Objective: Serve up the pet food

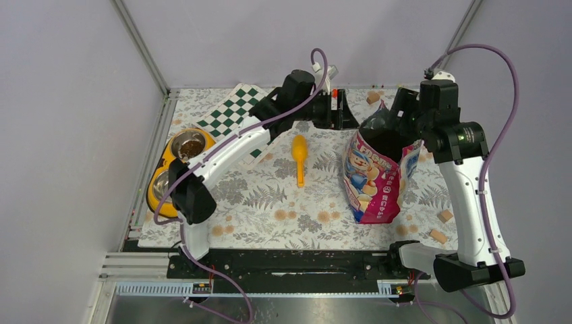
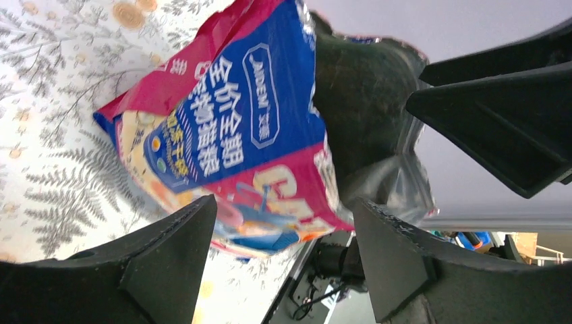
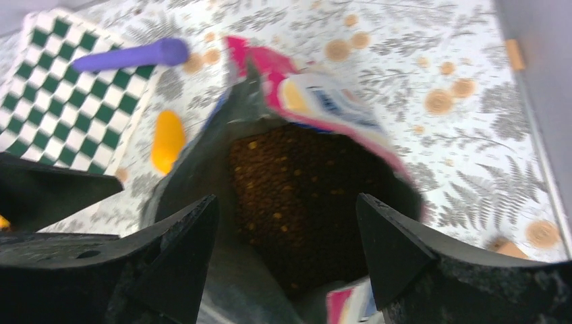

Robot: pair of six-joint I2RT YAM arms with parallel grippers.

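The pink-and-blue pet food bag (image 1: 373,177) stands upright right of centre, its top open. The right wrist view looks straight down onto the brown kibble (image 3: 297,189) inside it. My right gripper (image 1: 401,115) hovers over the bag's back right rim, and in its own view the right gripper (image 3: 287,206) stands open with nothing between its fingers. My left gripper (image 1: 341,112) is just left of the bag's top, apart from it. The left gripper (image 2: 283,212) is open and empty in the left wrist view, with the bag (image 2: 222,115) beyond it.
A yellow scoop (image 1: 299,156) lies on the floral cloth left of the bag. The yellow double-bowl feeder (image 1: 156,197) sits at the left edge, with kibble in its far bowl (image 1: 191,146). A checkered mat (image 1: 229,113) lies at the back left. Wooden blocks (image 1: 442,225) dot the right side.
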